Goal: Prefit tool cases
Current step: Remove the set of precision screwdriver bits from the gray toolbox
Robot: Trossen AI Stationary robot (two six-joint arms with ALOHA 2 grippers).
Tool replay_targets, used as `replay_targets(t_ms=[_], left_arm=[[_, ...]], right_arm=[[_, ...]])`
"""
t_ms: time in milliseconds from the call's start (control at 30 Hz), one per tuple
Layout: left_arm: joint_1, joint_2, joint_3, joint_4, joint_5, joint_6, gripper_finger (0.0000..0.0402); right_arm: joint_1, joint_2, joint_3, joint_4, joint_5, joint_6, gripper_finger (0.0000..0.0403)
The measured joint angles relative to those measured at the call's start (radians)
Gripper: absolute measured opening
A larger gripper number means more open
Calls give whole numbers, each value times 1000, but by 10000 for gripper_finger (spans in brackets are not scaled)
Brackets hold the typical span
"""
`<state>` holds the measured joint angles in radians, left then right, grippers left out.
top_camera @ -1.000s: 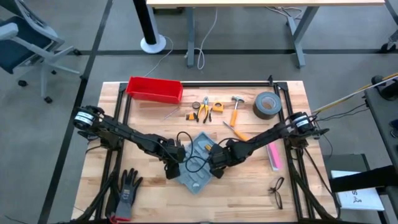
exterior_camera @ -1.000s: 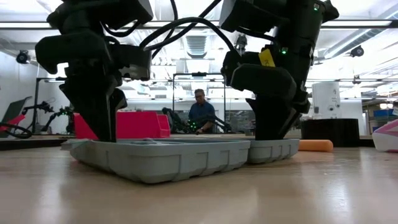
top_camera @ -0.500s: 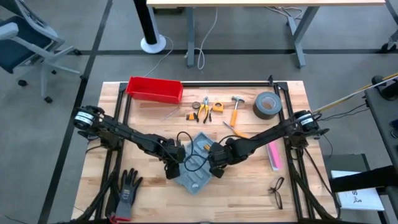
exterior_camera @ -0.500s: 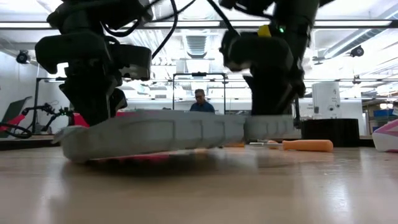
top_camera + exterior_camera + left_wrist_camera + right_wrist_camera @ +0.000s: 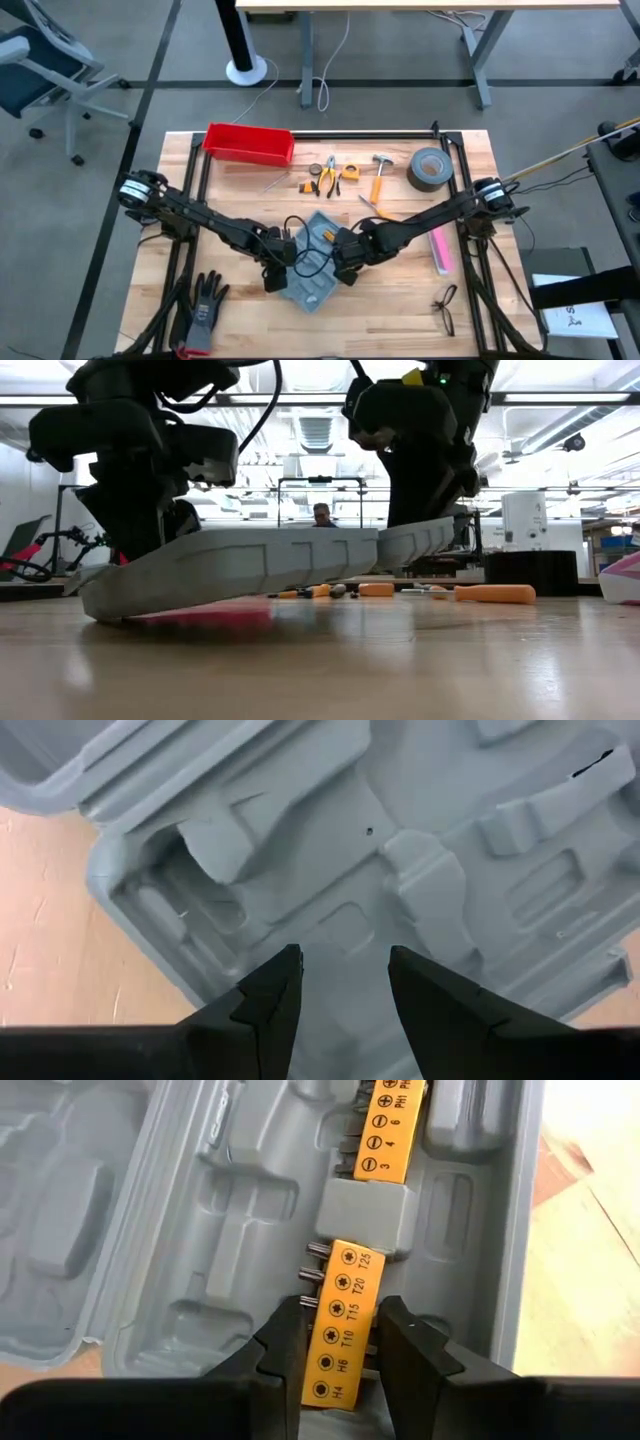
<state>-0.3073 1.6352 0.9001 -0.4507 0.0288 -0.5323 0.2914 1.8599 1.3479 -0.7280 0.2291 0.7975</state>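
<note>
The grey tool case [image 5: 315, 262] lies open in the middle of the table, its moulded slots facing up. A yellow bit holder [image 5: 340, 1305] sits in one slot. My right gripper [image 5: 345, 1345] is shut on that holder and stands over the case's right half [image 5: 420, 540]. My left gripper [image 5: 345, 980] is down in the left half [image 5: 400, 840], near the case's left end. In the low view the case [image 5: 250, 565] slants, its right end raised. My left gripper has its fingers [image 5: 270, 995] set down into the moulded inside of the case's left half, grey plastic between them; whether they pinch a ridge there is hidden by the fingers. They come steeply from above. That end of the case [image 5: 100, 610] rests on the table. My right gripper pinches the yellow bit holder's two long sides [image 5: 335, 1355] at its near end, between the two fingers. The fingers come steeply from above and lie across the strip. The holder stays in its slot, and the case's right end hangs lifted off the table.
A red bin [image 5: 248, 143] stands at the far left. Pliers [image 5: 327, 170], a hammer [image 5: 379, 172], a tape roll [image 5: 430, 168] and an orange screwdriver [image 5: 378, 212] lie behind the case. A glove [image 5: 200, 310] and glasses [image 5: 446, 308] lie near the front edge.
My right gripper has gone up with the bit holder, and the case's right end has lifted off the table with it. The left end has stayed down, so the case now slants up to the right.
</note>
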Motion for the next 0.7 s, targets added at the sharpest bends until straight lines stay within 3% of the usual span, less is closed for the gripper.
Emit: replay_targets(t_ms=[700], left_arm=[[-13,-3,-80,113,5,20,158]], right_arm=[[23,-8,2,12,6,13,84]])
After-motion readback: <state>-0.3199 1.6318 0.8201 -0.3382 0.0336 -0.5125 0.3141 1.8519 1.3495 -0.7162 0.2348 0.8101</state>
